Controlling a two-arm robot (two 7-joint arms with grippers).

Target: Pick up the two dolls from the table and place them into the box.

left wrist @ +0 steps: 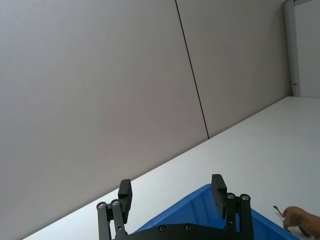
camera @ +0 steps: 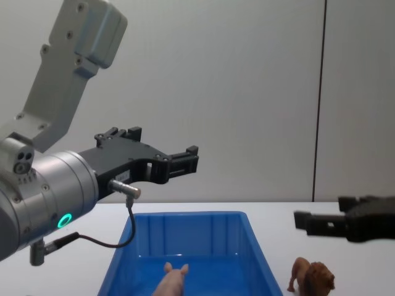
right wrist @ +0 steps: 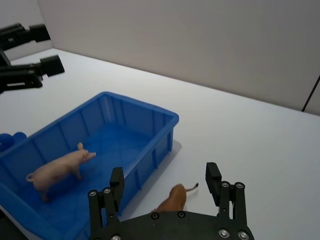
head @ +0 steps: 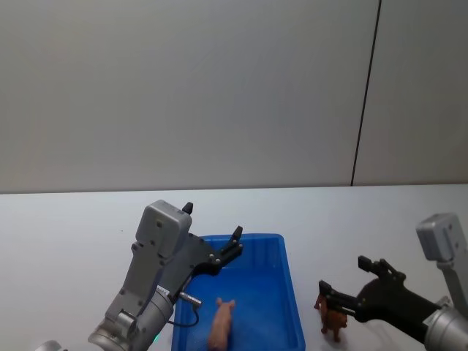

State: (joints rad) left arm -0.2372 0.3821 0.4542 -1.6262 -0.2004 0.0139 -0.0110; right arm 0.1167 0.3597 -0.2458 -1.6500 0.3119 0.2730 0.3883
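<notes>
The lion [head: 333, 316] stands on the table [head: 73, 241] just beside the box's [head: 295, 311] right wall. If I drop off-centre, I judge one finger could catch the blue rim or tip the small figure over and push it out of my grasp.

My right gripper [right wrist: 165, 172] is wide open and empty, hovering above the lion, which sits low between my two fingers and slightly nearer to me. The pig [right wrist: 60, 167] already lies inside the box. My left gripper [left wrist: 171, 182] hangs open and empty over the box's far left side.
</notes>
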